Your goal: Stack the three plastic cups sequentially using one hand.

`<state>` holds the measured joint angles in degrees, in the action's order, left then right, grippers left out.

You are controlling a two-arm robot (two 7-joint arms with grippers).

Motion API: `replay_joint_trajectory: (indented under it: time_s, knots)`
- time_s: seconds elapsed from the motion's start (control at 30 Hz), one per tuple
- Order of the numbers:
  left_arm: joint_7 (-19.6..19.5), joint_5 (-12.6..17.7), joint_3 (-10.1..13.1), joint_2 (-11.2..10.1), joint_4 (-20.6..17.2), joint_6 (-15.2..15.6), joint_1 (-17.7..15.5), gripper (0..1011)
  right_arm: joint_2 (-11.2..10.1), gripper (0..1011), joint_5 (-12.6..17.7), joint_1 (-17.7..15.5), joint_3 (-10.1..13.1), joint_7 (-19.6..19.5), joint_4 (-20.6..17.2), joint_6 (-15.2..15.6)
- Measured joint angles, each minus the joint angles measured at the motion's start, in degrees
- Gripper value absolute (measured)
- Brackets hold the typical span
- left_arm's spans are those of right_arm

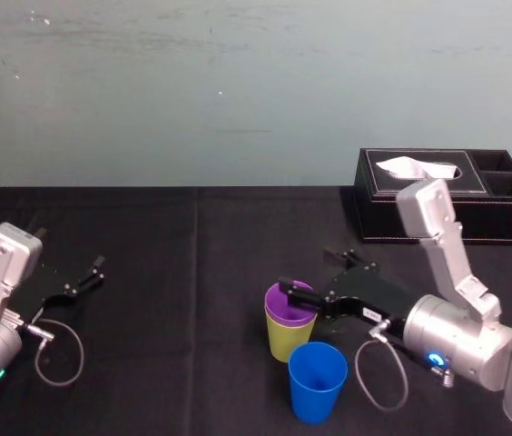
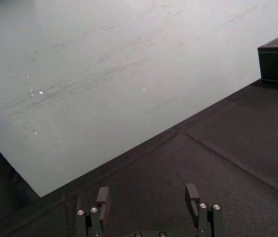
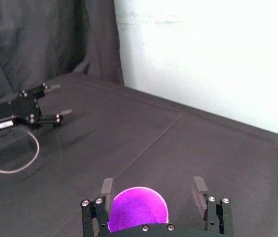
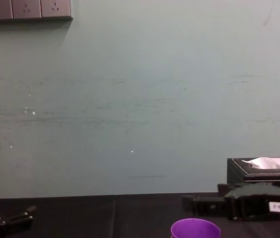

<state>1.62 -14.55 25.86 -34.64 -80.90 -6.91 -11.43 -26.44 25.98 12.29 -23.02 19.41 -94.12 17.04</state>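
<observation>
Now, purple cup (image 1: 283, 298): upright and nested inside the yellow-green cup, with its rim a little above the other's; it sits near the table's middle, slightly right.
Yellow-green cup (image 1: 288, 338): upright on the black cloth, holding the purple one.
Blue cup (image 1: 318, 381): upright and alone, just near-right of the nested pair; whether it touches them cannot be told.
Right gripper (image 1: 309, 271): reaches in from the right at the height of the purple rim. Its jaws are spread wide and grip nothing. In the head view one finger lies across the rim and the other is off to the far side. In the right wrist view the purple mouth sits below the gap, closer to one finger.
Left gripper (image 1: 86, 276): parked low at the table's left, well apart from the cups, jaws spread with nothing between them.
Tissue box (image 1: 419, 218): black, far right, with white tissue showing on top.
Table (image 1: 192, 272): covered in black cloth, with a pale wall behind it.
</observation>
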Motion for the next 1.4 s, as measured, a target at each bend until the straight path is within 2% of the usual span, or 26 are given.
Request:
replay_joint_trajectory:
  time_s: [0.17,0.37,0.4,0.43,0.5,0.53,0.63,0.77,0.8,1.1,1.23,1.4]
  knots:
    - [0.00,0.00,0.00,0.00,0.00,0.00,0.00,1000,-1.42,1003,1.54,-2.21,2.21,0.04,-2.53,-0.70]
    - [0.00,0.00,0.00,0.00,0.00,0.00,0.00,1000,-5.29,1003,4.68,-7.43,5.79,0.99,-6.58,-1.60]
    - [0.00,0.00,0.00,0.00,0.00,0.00,0.00,1000,-6.62,1003,5.51,-9.11,6.77,1.45,-7.69,-1.98]
    - [0.00,0.00,0.00,0.00,0.00,0.00,0.00,1000,-6.62,1003,5.51,-9.11,6.77,1.45,-7.69,-1.98]
    - [0.00,0.00,0.00,0.00,0.00,0.00,0.00,1000,-8.67,1003,6.53,-11.57,8.00,2.27,-9.08,-2.77]
    - [0.00,0.00,0.00,0.00,0.00,0.00,0.00,1000,-10.13,1003,6.96,-13.29,8.76,2.80,-10.08,-3.50]
    - [0.00,0.00,0.00,0.00,0.00,0.00,0.00,1000,-12.70,1003,7.19,-16.40,9.94,3.78,-11.29,-5.49]
    - [0.00,0.00,0.00,0.00,0.00,0.00,0.00,1000,-14.82,1003,6.99,-19.20,10.89,5.23,-11.74,-8.47]
    - [0.00,0.00,0.00,0.00,0.00,0.00,0.00,1000,-15.53,1003,6.72,-20.28,11.14,6.16,-11.59,-10.26]
    - [0.00,0.00,0.00,0.00,0.00,0.00,0.00,1000,-17.21,1003,5.01,-23.11,11.36,11.84,-7.95,-19.44]
    - [0.00,0.00,0.00,0.00,0.00,0.00,0.00,1000,-17.42,1003,4.16,-23.14,10.42,14.22,-5.89,-21.63]
    - [0.00,0.00,0.00,0.00,0.00,0.00,0.00,1000,-17.54,1003,3.36,-22.57,8.92,15.75,-4.28,-21.87]
